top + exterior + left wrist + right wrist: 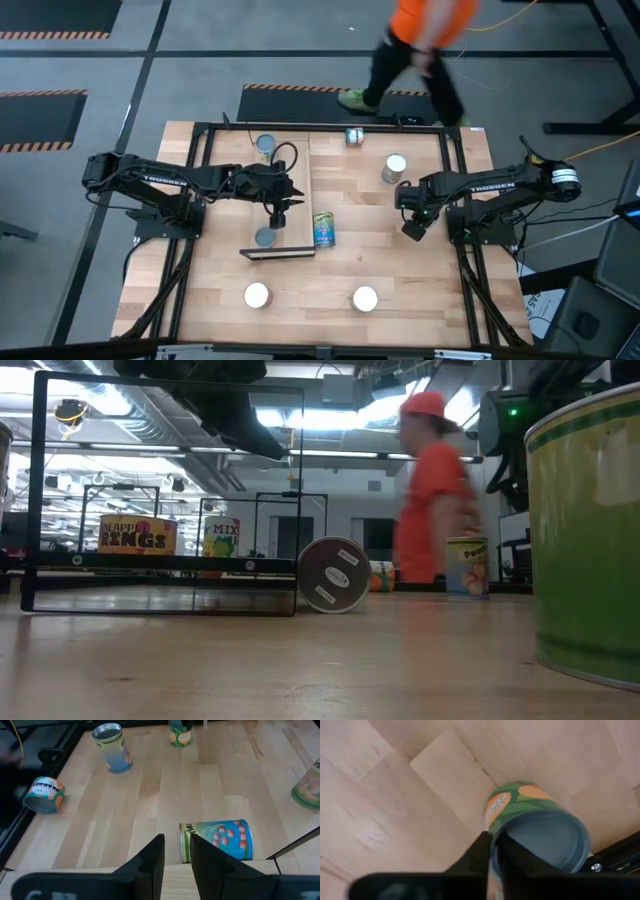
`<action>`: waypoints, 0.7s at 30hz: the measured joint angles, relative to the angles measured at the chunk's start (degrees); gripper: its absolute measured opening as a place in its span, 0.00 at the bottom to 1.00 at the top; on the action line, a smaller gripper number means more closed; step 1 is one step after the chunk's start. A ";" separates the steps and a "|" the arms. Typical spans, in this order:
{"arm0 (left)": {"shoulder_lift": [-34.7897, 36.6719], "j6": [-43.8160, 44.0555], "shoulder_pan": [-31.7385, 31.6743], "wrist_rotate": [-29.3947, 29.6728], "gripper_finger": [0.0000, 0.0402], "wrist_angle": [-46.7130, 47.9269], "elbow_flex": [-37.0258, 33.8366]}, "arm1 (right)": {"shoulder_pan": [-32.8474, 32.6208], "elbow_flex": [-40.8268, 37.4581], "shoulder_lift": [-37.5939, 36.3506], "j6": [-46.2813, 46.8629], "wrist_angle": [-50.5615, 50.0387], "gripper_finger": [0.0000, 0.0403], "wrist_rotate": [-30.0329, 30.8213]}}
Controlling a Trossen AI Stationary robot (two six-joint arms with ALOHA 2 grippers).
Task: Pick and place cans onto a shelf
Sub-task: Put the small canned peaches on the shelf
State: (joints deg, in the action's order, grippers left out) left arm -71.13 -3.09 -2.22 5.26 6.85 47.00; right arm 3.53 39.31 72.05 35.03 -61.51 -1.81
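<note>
Left gripper (283,211) hangs over shelf (290,180), fingers nearly closed, nothing held. Blue-and-yellow can (324,229) lies on its side just off shelf's long edge, so might roll if nudged. Two cans already on shelf, easy to knock. Right gripper (411,229) near tabletop's right edge, thin gap, right above green can (535,830), empty.

A person in orange (425,40) walks past black floor mats (40,115).
</note>
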 joint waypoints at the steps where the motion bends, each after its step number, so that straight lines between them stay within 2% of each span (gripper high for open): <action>1: 0.00 -0.01 0.00 0.00 0.21 -0.02 0.00 | 0.02 0.00 0.00 -0.92 -0.03 0.04 0.02; 6: 0.26 -0.06 0.00 0.00 0.21 0.05 0.00 | 0.02 1.24 0.28 -2.59 0.37 0.03 0.50; 11: 1.91 -1.68 0.00 0.01 0.21 0.19 0.07 | 0.04 6.49 0.45 -8.46 0.87 0.01 0.43; 16: 4.36 -1.90 0.00 0.02 0.21 0.26 0.09 | 0.04 14.80 2.58 -14.26 0.70 0.01 1.44; 21: 5.30 -1.52 0.00 0.02 0.21 0.46 0.09 | 0.04 25.95 8.77 -25.92 0.45 0.01 4.11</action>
State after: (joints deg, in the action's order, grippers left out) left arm -65.83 -4.61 -2.22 5.28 7.32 47.09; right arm 3.57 65.26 80.82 9.11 -61.06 2.29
